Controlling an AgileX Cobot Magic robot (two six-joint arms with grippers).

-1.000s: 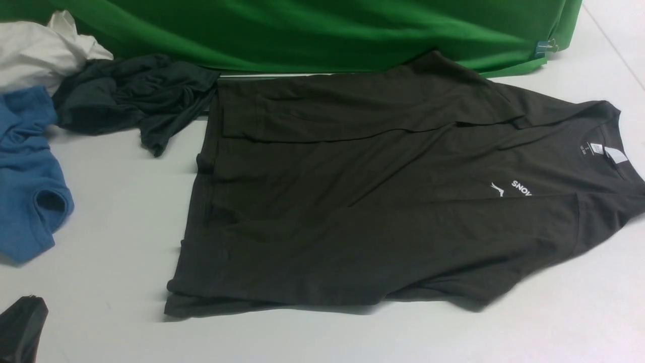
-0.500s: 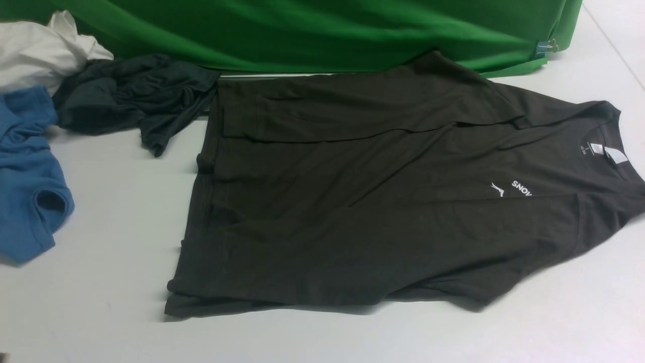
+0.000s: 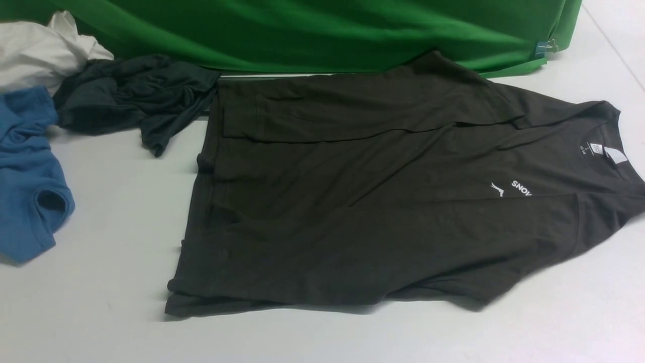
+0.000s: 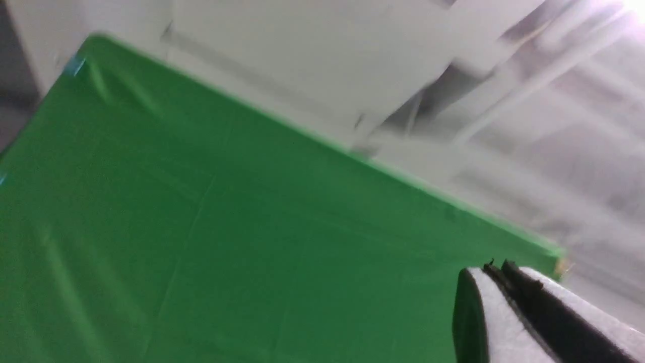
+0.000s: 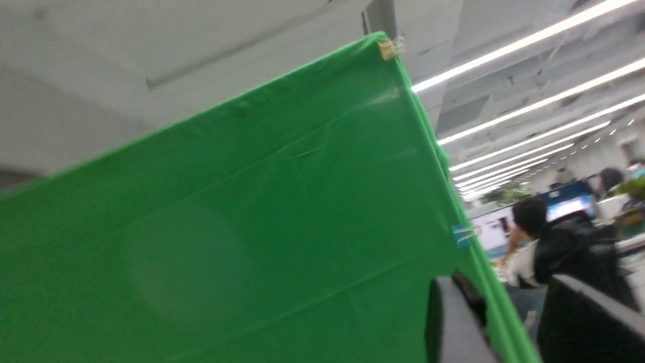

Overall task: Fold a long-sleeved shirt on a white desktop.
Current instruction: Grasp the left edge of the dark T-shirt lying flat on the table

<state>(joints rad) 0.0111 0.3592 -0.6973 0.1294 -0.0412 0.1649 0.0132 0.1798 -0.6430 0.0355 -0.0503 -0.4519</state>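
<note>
White desk (image 3: 111, 212), green cloth (image 3: 322, 35) hanging along far edge. Long-sleeved shirt (image 3: 352, 217) flat on desk, centre to right; collar right, hem left, far sleeve folded across body, far edge against green cloth. Crumpled dark garment (image 3: 131, 96) touching shirt's far left corner. Blue garment (image 3: 25, 176) at left edge, white garment (image 3: 35, 50) far left. Left claw (image 4: 504, 267) closed, empty. Right claw (image 5: 504, 287) open, holding nothing.

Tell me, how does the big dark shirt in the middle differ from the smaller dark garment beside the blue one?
The long-sleeved shirt lies spread flat; the black-teal garment is crumpled in a heap. The shirt covers far more of the table. The shirt shows a white logo and lettering; the garment looks plain. Both are dark and lie on the white desktop, near the green cloth.
</note>
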